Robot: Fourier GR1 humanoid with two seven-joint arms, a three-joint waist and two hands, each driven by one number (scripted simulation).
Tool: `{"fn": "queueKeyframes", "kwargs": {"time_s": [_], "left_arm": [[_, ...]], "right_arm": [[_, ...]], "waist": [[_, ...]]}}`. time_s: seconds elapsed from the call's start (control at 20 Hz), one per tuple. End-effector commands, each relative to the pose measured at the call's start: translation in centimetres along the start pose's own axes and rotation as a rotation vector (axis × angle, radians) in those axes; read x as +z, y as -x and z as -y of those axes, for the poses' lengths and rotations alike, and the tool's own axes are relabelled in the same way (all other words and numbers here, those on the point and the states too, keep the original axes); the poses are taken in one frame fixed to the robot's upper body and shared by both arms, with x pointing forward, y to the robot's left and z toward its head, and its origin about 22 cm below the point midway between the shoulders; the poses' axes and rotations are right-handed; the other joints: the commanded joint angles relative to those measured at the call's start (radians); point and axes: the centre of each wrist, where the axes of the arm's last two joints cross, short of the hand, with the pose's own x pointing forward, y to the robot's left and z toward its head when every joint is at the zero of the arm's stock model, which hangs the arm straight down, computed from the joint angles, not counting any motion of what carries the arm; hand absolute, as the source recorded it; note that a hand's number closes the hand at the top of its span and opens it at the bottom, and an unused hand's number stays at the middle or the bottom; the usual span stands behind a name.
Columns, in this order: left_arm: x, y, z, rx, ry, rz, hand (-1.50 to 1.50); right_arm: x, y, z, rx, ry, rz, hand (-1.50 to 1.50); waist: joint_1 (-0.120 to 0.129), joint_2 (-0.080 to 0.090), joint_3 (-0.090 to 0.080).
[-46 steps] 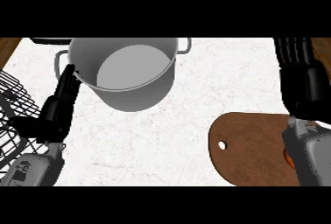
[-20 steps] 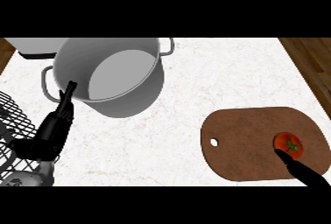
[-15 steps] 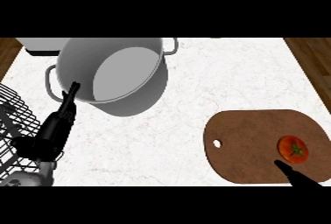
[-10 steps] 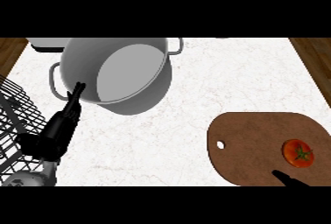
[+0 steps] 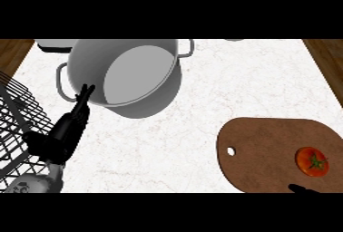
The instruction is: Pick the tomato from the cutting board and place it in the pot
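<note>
Head view: the round red tomato (image 5: 312, 161) with its green stalk scar sits on the brown oval wooden cutting board (image 5: 264, 145), near the board's right end. Only a black sliver of the right hand (image 5: 303, 188) shows at the lower edge, just below the tomato and apart from it. Whether that hand is spread or curled cannot be told. The step in hand looks to be the reach for the tomato, with the fruit not yet grasped. The next move calls for the right hand to come over the tomato, close round it, lift it, and carry it well across to the large grey steel pot (image 5: 90, 63), which stands at upper left with side handles. The left hand (image 5: 65, 133) shows at left, fingers straight and holding nothing, tips just by the pot's near handle. The surface is a white marbled counter (image 5: 214, 90), with brown wood (image 5: 327, 56) at its far corners. A black wire rack (image 5: 17, 113) fills the left edge.
</note>
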Motion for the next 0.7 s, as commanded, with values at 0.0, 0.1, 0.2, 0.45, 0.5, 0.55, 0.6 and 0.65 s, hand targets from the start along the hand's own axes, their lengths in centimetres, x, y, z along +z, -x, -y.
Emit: {"fn": "queueKeyframes", "kwargs": {"time_s": [0.0,0.1,0.2,0.45,0.5,0.55,0.6,0.65], "left_arm": [[1.8,5.2,2.0,0.052,0.057,-0.272,0.00],[1.0,3.7,2.0,0.040,0.073,-0.265,0.00],[1.3,4.6,0.8,0.018,0.055,-0.277,0.00],[1.6,4.5,1.4,0.020,0.054,-0.274,0.00],[1.4,4.7,2.0,0.030,0.055,-0.278,0.00],[1.8,4.8,2.1,0.025,0.049,-0.270,0.00],[0.6,3.9,0.9,0.030,0.053,-0.282,0.00],[0.9,4.2,2.0,0.018,0.057,-0.286,0.00]], "right_arm": [[-0.4,0.4,0.6,0.021,0.034,0.014,-1.50],[-0.3,0.8,1.3,0.016,0.052,0.035,-1.50],[-0.9,1.9,0.8,-0.004,0.051,0.020,-1.50],[-0.9,2.4,1.1,-0.116,-0.008,0.074,-1.50],[-0.5,3.0,0.1,-0.132,-0.039,0.099,-1.50],[0.1,3.4,0.3,-0.176,-0.030,0.113,-1.50],[-0.4,4.0,-0.5,-0.183,-0.031,0.116,-1.50],[-0.4,3.5,-1.2,-0.228,-0.049,0.143,-1.50]], "waist": [[-0.008,0.022,-0.018],[-0.012,0.019,-0.017],[-0.007,0.022,-0.017],[-0.008,0.018,-0.016],[-0.012,0.020,-0.015],[-0.017,0.016,-0.015],[-0.015,0.021,-0.014],[-0.012,0.020,-0.014]]}}
